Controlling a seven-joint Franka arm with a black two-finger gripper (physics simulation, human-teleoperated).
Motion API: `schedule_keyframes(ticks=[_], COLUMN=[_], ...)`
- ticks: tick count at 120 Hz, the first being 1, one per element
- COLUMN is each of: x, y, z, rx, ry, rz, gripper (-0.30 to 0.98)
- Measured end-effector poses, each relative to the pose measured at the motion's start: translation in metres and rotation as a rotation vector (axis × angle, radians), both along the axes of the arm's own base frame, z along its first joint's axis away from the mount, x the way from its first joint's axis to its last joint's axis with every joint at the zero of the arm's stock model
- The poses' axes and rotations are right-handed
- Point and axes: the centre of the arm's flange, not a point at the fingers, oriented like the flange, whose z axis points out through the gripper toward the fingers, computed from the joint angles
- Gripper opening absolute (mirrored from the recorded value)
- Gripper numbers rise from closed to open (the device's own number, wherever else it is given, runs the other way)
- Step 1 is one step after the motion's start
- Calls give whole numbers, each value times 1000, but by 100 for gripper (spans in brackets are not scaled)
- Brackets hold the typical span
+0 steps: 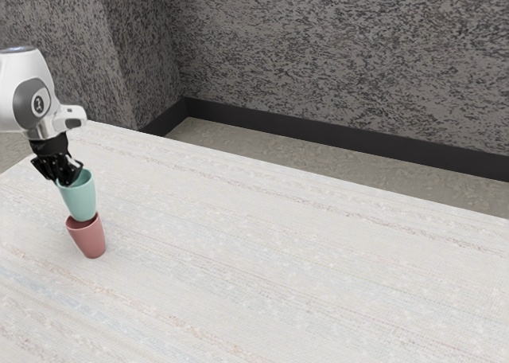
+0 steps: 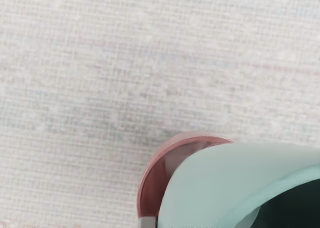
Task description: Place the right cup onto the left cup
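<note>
My gripper (image 1: 68,174) is at the upper rim of the teal cup (image 1: 79,197), shut on it. The teal cup is slightly tilted, and its base overlaps the mouth of the red cup (image 1: 89,239), which stands on the table. Whether the two cups touch cannot be told. From the wrist, the teal cup (image 2: 210,180) looks large and close, with its dark opening toward the corner. It covers much of the red cup (image 2: 152,185), whose rim curves out from behind it.
The cups are near the exterior view's left side of the pale, streaked table (image 1: 278,259). Behind the table's far edge are a carpeted floor (image 1: 262,144) and a grey mottled wall (image 1: 342,52) with a dark baseboard.
</note>
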Motion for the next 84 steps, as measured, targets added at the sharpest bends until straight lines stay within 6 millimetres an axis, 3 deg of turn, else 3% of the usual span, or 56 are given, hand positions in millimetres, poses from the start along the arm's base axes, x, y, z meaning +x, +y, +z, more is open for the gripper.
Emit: schedule_keyframes(ticks=[31, 56, 66, 75, 84], x=[-6, -3, 20, 46, 58], y=[2, -1, -11, -46, -84], z=[-6, -4, 39, 81, 114], rx=[-12, -16, 10, 19, 6], ry=[23, 23, -31, -64, -73], rz=[8, -5, -43, -114, -172], gripper=[-9, 35, 46, 53, 57])
